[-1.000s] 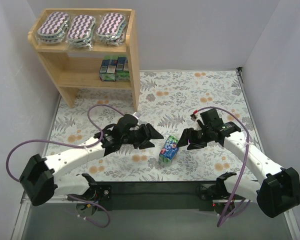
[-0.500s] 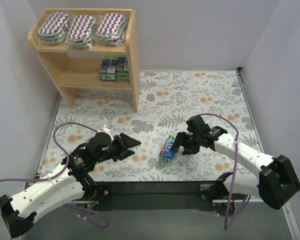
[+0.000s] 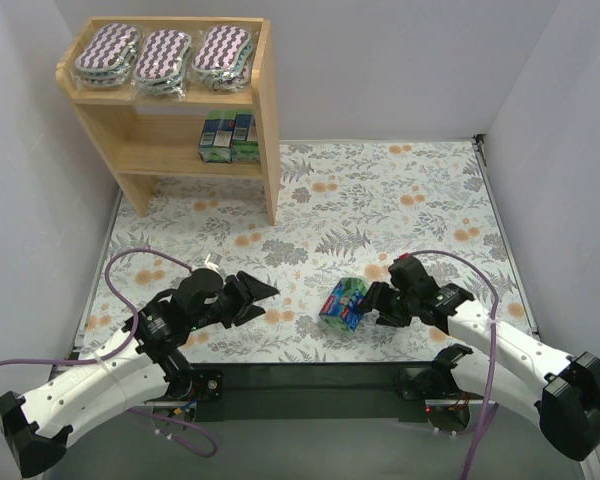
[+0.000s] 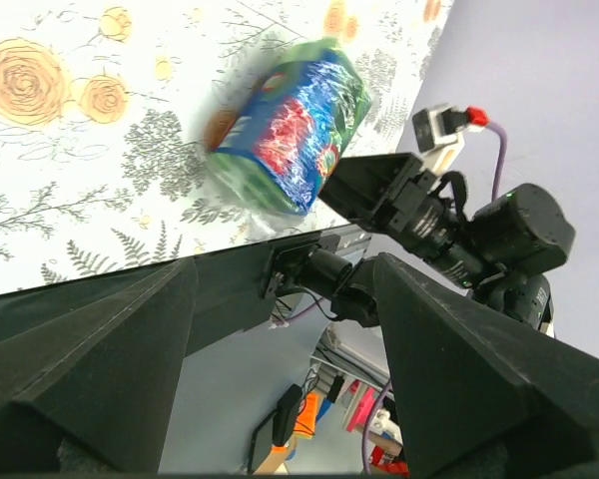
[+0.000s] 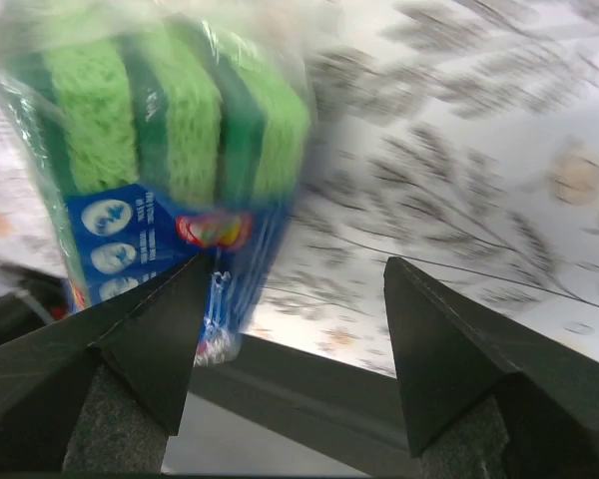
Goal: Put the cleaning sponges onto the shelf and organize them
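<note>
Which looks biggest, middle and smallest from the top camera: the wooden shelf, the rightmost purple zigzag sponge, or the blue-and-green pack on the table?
Biggest: wooden shelf.
Middle: rightmost purple zigzag sponge.
Smallest: blue-and-green pack, only slightly smaller-looking; their camera distances differ, so that gap is unsure.

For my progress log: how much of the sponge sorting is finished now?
Done: three oval pads on the shelf top, two blue-green packs on its lower level. In hand: nothing; the open right gripper is beside the last pack. Left: shelve that pack.
</note>
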You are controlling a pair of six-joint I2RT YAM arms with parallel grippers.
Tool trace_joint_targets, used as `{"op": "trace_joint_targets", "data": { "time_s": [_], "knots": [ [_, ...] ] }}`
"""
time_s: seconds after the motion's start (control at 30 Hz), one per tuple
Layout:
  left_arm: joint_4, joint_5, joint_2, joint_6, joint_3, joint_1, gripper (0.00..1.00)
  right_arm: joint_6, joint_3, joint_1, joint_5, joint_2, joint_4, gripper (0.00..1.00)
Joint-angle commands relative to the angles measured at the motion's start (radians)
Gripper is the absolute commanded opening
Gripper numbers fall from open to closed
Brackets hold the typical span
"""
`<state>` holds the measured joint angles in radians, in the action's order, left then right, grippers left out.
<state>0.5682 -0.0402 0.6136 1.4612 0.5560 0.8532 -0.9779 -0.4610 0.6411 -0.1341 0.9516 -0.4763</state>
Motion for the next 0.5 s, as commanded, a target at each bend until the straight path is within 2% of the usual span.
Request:
{"op": "trace_joint_targets", "data": {
  "time_s": [0.0, 0.3, 0.47],
  "knots": [
    [-0.004, 0.001, 0.006, 0.007, -0.025, 0.001, 0.65, -0.015, 0.099, 0.005, 0.070, -0.011, -0.166, 0.65],
    [-0.113, -0.075, 0.135, -0.018, -0.025, 0.001, 0.64, 0.005, 0.075, 0.005, 0.045, -0.062, -0.200, 0.65],
    [-0.166, -0.076, 0.193, -0.022, 0.002, 0.000, 0.63, 0.031, 0.012, 0.005, 0.036, 0.004, -0.150, 0.63]
  ]
}}
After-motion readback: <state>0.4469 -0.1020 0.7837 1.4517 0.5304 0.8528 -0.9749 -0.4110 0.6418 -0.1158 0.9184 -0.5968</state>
